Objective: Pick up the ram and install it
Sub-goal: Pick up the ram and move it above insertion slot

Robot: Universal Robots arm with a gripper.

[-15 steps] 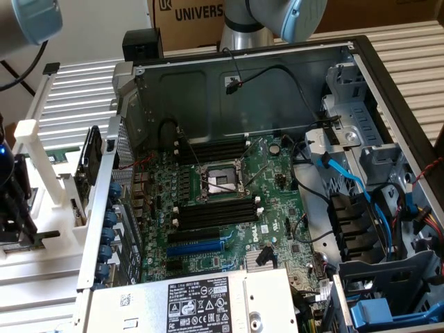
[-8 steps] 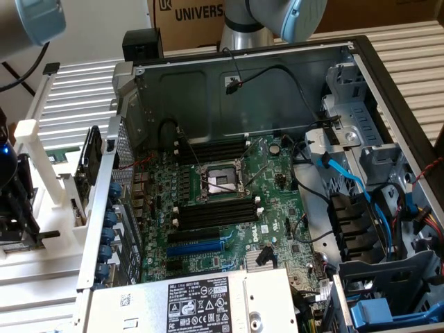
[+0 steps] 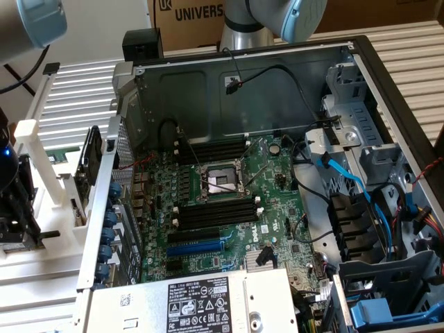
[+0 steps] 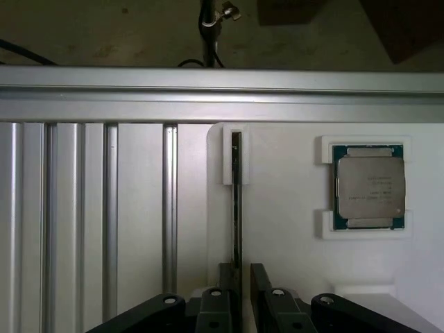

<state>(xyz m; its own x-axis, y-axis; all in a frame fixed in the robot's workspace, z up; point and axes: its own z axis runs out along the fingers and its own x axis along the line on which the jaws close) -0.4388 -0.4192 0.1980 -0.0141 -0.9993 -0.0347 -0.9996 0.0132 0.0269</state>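
The ram [image 4: 236,201] stands on edge in a slot of the white holder [image 4: 277,208], so it appears as a thin dark strip. My gripper [image 4: 242,269] is open, one finger on each side of the near end of the strip. The strip lies close to one finger [image 4: 226,277], and a gap separates it from the other. In the exterior view my gripper [image 3: 24,232] hangs at the far left over the white holder [image 3: 48,229], outside the computer case. The motherboard [image 3: 229,201] in the case has long black memory slots [image 3: 215,211] on both sides of the processor socket [image 3: 218,182].
A square silver processor chip [image 4: 368,187] sits in its own recess of the white holder. Ribbed aluminium rails [image 4: 104,208] lie beside the holder. The open case wall [image 3: 104,208] stands between the holder and the motherboard. Blue cables [image 3: 361,187] and drive bays lie at the exterior view's right.
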